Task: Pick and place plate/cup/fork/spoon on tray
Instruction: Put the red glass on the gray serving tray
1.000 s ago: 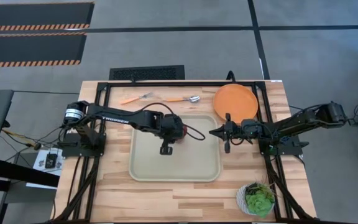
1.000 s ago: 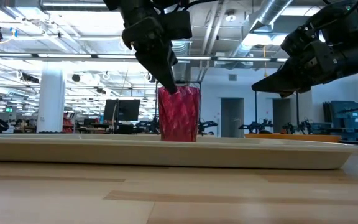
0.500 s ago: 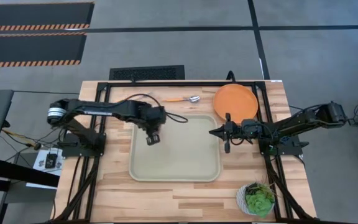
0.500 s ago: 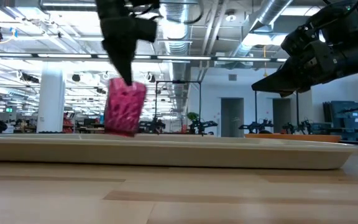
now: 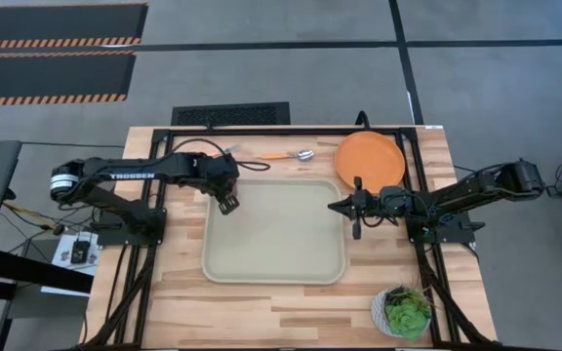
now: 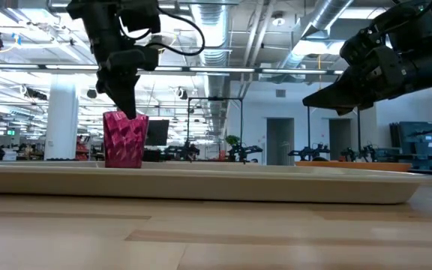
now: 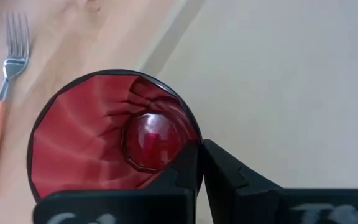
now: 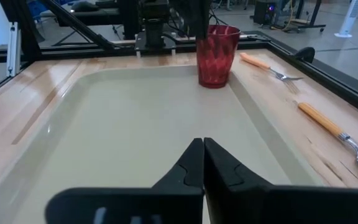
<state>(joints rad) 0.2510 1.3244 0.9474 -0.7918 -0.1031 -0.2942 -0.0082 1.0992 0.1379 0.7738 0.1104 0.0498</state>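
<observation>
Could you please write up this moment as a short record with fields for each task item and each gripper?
tray: centre of the table, lying flat
cup: upright on the tray at its far left corner
left gripper: at the cup, one finger inside it, one outside, clamped on its wall
right gripper: shut, empty, above the tray's right edge
plate: on the table, off the tray, beyond its far right corner
fork: on the table beside the tray, near the cup
spoon: on the table beyond the tray's far edge
</observation>
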